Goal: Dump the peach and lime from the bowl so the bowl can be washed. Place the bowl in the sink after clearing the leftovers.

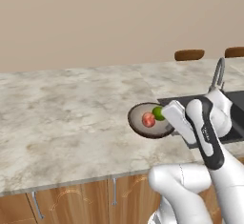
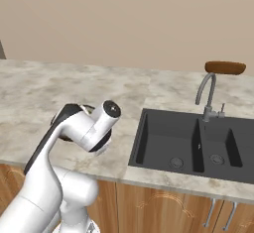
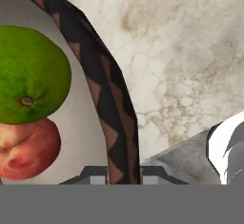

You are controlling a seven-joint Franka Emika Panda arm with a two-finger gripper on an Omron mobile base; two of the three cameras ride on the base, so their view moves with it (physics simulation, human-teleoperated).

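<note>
Hand view: claw (image 3: 123,178) clamped on the bowl (image 3: 102,75) rim.
One lime (image 3: 28,73), one peach (image 3: 26,147) inside, touching; peach at lime's 6 o'clock.

On show are 1 bowl (image 1: 143,121), 1 peach (image 1: 148,119), 1 lime (image 1: 157,113), 1 sink (image 2: 188,145) with 2 basins, 1 faucet (image 2: 207,97) and 2 chairs (image 1: 189,55).
</note>
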